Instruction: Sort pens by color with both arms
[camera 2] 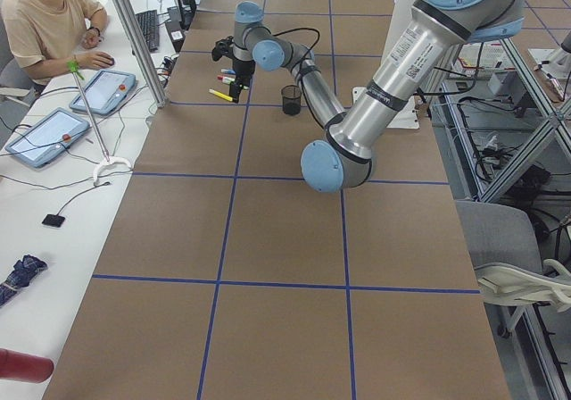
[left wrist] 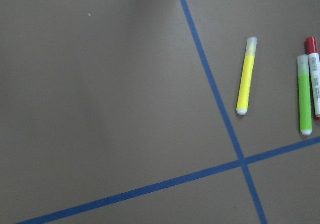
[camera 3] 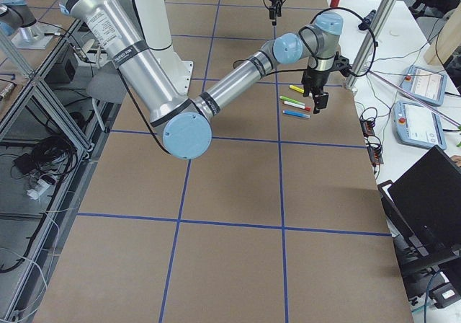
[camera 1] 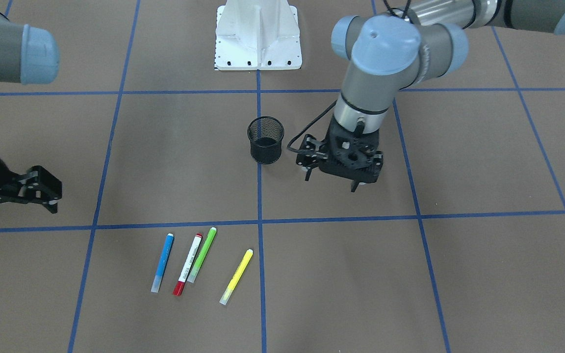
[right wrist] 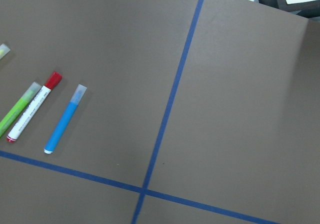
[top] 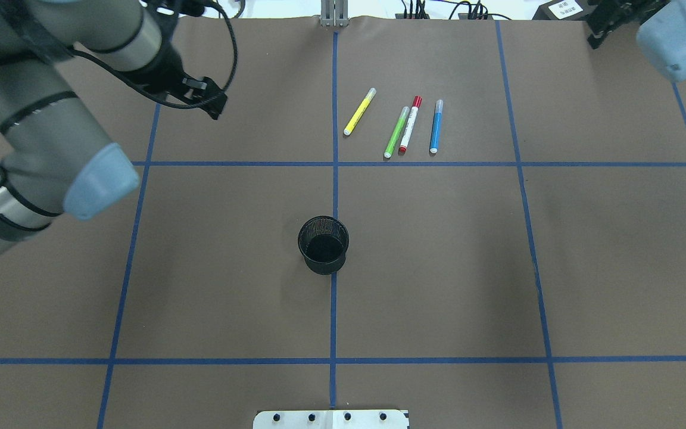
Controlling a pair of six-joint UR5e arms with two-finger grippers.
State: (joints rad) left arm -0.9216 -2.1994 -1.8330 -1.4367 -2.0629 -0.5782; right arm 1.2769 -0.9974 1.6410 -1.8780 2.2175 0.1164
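Near the far edge of the table (camera 1: 410, 274), on the robot's right half, four pens lay side by side, long axes roughly toward the robot: yellow pen (camera 1: 236, 277), green pen (camera 1: 202, 255), red-capped pen (camera 1: 187, 264), blue pen (camera 1: 162, 263). The left gripper (camera 1: 330, 182), fingers spread and empty, hung on the yellow side. The right gripper (camera 1: 42, 196), spread not discernible, hung on the blue side.

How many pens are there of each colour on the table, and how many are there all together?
blue pen: 1
white pen with red cap: 1
green pen: 1
yellow pen: 1
Total: 4
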